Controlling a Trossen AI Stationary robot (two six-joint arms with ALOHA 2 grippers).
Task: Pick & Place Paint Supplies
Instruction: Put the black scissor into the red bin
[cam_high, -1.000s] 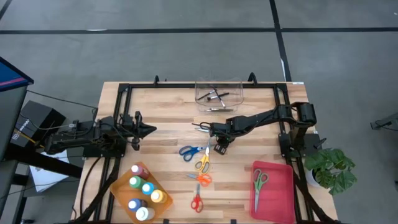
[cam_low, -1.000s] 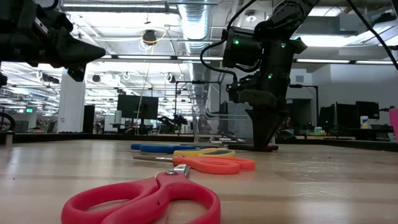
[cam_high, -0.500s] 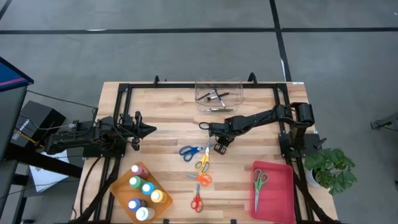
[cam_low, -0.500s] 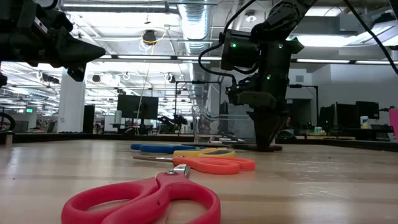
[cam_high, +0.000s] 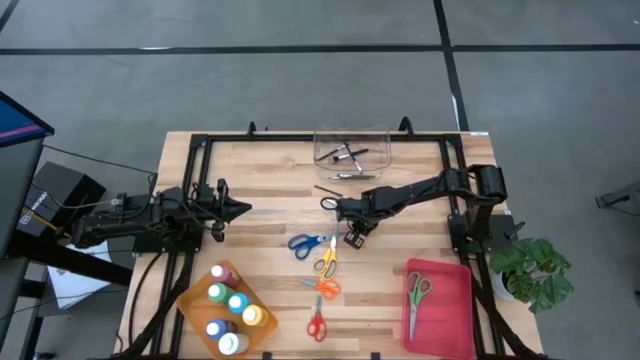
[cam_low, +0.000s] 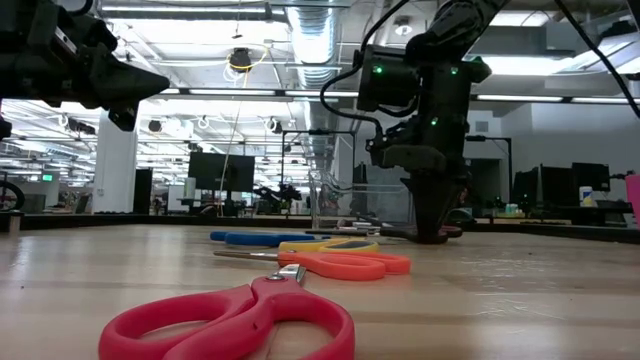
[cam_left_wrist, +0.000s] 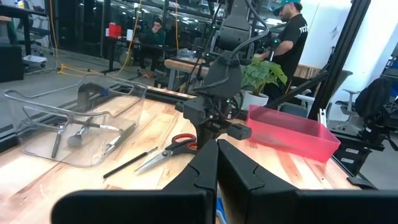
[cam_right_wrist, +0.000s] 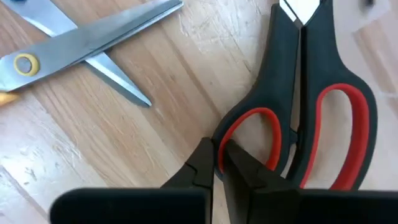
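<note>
Right claw (cam_right_wrist: 216, 155) pinching shut on handle loop of black-red scissors (cam_right_wrist: 311, 106), lying mid-table (cam_high: 400, 260) near clear bin (cam_high: 351, 150). Thin edge grip risking slip, scissors swinging on lift. Left claw (cam_high: 243, 208) shut, waiting.

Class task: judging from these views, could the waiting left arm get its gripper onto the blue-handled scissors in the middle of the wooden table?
Probably yes. The left gripper is shut, beside the table's left rail, and bare wood lies between it and the blue-handled scissors. The right gripper works slightly farther back.

An open robotics lab or workshop, it seems. Exposed ducts (cam_low: 310, 40) and strip lights run overhead. Monitors (cam_low: 223, 170) and benches recede hazily behind the desk (cam_high: 270, 225).
</note>
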